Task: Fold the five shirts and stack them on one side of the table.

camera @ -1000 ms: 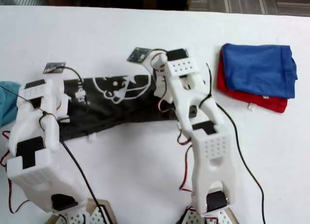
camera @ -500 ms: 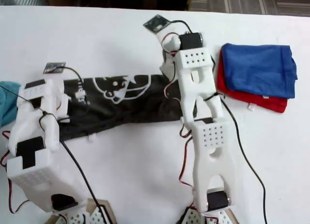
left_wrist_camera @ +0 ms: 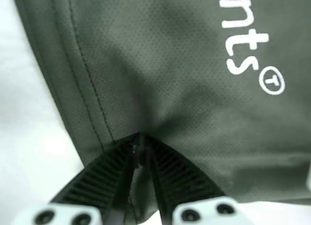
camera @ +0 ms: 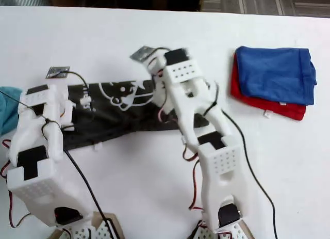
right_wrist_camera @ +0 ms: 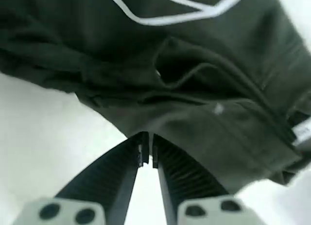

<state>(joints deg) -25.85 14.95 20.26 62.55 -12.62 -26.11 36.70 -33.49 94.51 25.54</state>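
Fold step on the black shirt [camera: 124, 112]: it lies as a long strip across the middle of the surface [camera: 103, 37], white print up. The left gripper [left_wrist_camera: 140, 149] is clenched on the shirt's left end, w/ fabric pinched right by the stitched hem. The right gripper [right_wrist_camera: 147, 149] is clenched too, tips over the shirt's front edge, well left of its right end. It's not grasping any cloth yet. The finished pile, blue shirt [camera: 276, 74] on red shirt [camera: 291, 112], sits at far right. A teal shirt [camera: 7, 110] shows at the left edge.

To do it well, imo:
- Both ends need to rise together and level, w/ the strip taut enough that the middle doesn't sag or drag.
- The right gripper has no pinch yet, so grasp the right end first, then lift slowly w/ no jerk, or the edge may slip out.
- Bring one end over onto the other w/ edges lined up, then lay it flat before letting go.
- Watch the cables [camera: 258, 190] trailing behind the right gripper; some hang close to the cloth and could snag it.
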